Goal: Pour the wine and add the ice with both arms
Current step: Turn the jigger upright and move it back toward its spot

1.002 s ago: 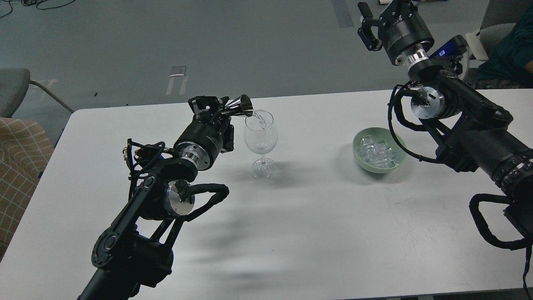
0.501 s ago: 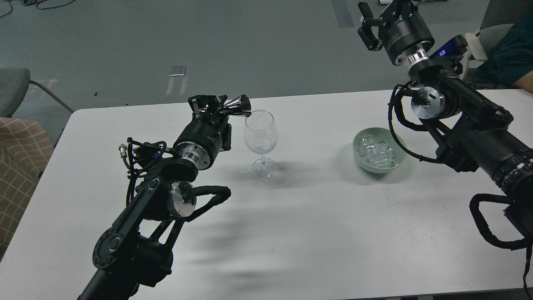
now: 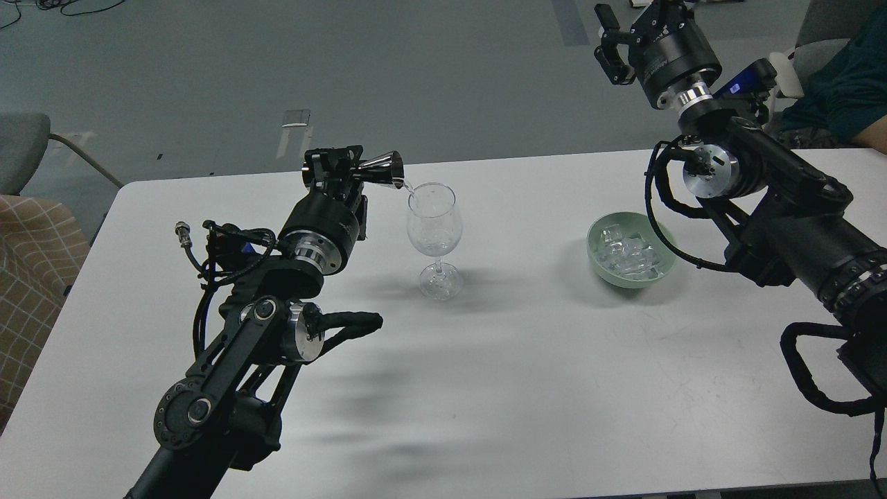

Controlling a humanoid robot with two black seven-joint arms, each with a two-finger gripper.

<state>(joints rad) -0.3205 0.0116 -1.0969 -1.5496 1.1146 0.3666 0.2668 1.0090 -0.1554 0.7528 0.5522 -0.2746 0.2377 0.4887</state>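
Note:
A clear wine glass (image 3: 434, 229) stands upright on the white table (image 3: 527, 360). My left gripper (image 3: 346, 170) is shut on a shiny metal jigger (image 3: 382, 170), held on its side just left of the glass rim, mouth toward the glass. A thin trickle of clear wine (image 3: 409, 186) hangs at the jigger's lip. Clear ice cubes (image 3: 629, 253) lie in a pale green bowl (image 3: 597, 239) to the right of the glass. My right gripper (image 3: 624, 34) is raised high beyond the table's far edge, above and behind the bowl, empty; its jaws look parted.
A person in a dark teal top (image 3: 842, 90) sits at the far right by a grey chair (image 3: 824, 28). A checked cushion (image 3: 31, 277) and a grey chair (image 3: 21, 149) stand left of the table. Grey floor lies beyond the far edge.
My left gripper has drawn the jigger back to the left, off the glass rim. The pouring stream has thinned to a trickle. The right arm has hardly moved.

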